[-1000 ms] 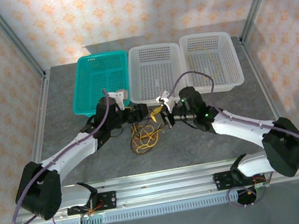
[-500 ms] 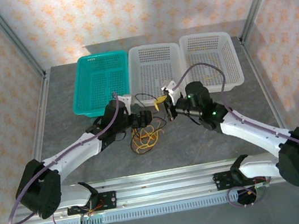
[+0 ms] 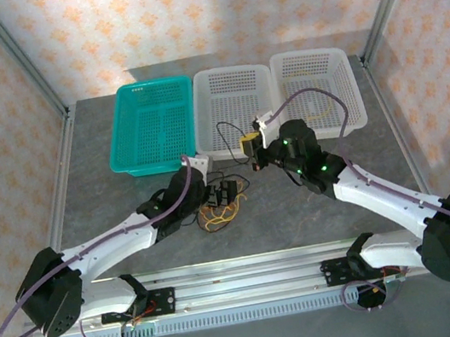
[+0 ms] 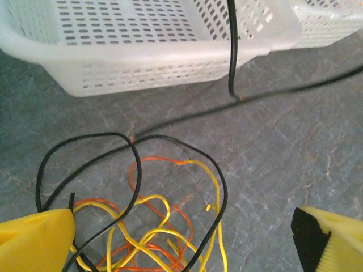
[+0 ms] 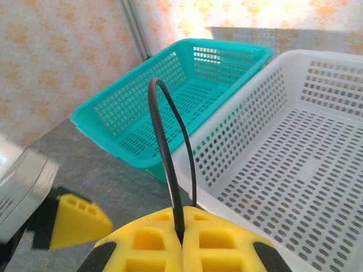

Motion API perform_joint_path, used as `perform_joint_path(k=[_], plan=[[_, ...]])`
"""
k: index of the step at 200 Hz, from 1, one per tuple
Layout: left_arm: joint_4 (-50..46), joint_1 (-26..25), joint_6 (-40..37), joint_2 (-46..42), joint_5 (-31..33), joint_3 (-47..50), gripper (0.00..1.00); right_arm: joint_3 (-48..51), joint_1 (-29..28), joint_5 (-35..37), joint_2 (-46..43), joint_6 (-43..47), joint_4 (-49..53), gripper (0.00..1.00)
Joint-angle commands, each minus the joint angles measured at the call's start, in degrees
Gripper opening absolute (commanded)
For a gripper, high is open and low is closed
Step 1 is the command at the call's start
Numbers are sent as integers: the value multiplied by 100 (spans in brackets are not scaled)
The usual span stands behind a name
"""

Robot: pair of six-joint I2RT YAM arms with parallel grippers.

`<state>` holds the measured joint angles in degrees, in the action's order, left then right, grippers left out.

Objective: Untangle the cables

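Cables (image 3: 219, 213) lie mostly in a knotted heap on the worktop (image 3: 285, 219), just in front of the middle white basket (image 3: 230, 70). Yellow and orange strands are wound together, with black loops draped across them. One black cable (image 5: 170, 141) is pinched in the right end effector (image 3: 249, 144), raised by that basket's near wall. The left end effector (image 3: 222, 194) hangs wide open over the pile, holding nothing. A yellow strand (image 3: 318, 105) seems to lie in the right-hand basket (image 3: 311, 53), so sorting looks barely begun.
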<state>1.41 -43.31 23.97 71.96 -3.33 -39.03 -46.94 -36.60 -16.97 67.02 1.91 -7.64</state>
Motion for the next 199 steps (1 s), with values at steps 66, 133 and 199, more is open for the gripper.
perform_joint_path(k=[66, 133, 199], plan=[[141, -25, 845, -787, 1497, 402, 99, -641, -27, 1443, -555, -710, 667, 0], [-428, -1, 1120, -849, 2147, -1160, 99, -2033, 12, 2553, 669, -1641, 1449, 0], [-1836, 53, 1388, -27, 2372, -2985, 99, -4075, 544, 2548, 2748, -2669, 2438, 0]])
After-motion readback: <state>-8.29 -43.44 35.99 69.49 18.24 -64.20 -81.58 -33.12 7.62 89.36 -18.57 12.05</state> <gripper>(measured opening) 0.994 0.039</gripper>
